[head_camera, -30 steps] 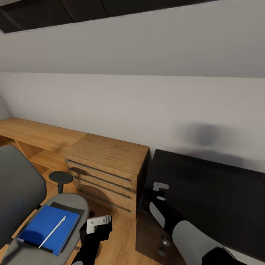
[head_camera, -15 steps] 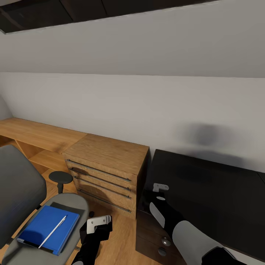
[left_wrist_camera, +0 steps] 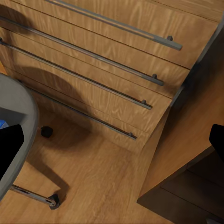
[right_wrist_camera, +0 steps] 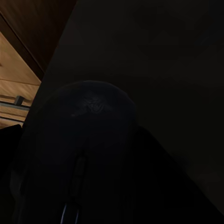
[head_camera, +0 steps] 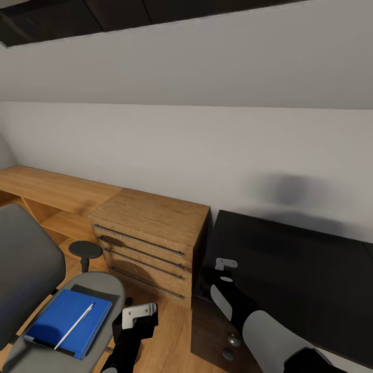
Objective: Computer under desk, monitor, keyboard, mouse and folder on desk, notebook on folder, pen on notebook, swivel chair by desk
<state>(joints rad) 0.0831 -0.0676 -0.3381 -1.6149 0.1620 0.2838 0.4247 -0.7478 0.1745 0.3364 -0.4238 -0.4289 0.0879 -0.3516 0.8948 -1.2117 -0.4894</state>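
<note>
Black and glossy: top of the long L-shaped desk (head_camera: pixel 290 259), knobbed drawers below, butted against one flank of the oak-coloured wooden cabinet with four long metal bar handles (head_camera: pixel 150 228). Over the desk edge nearest that cabinet, right gripper (head_camera: pixel 226 263); in the right wrist view, close against it, a small black rounded mouse (right_wrist_camera: pixel 88 140) on or just above the dark top. Cannot tell whether clamped on the mouse or merely poised over it. In front of the cabinet's drawers, low over the wooden floor, left gripper (head_camera: pixel 139 313), fingers (left_wrist_camera: pixel 9 149) spread wide apart and holding nothing. Off the cabinet's other front corner, grey upholstered swivel chair (head_camera: pixel 26 259) on casters, carrying the flat bright blue folder (head_camera: pixel 67 316) with the thin white pen (head_camera: pixel 75 325) lying loose on top. Likely hazards: mouse set so near the cabinet-side edge as to slip off into the gap; chair nudged by the left arm and rolling away from the cabinet; pen sliding from the folder if tilted in lifting.
</note>
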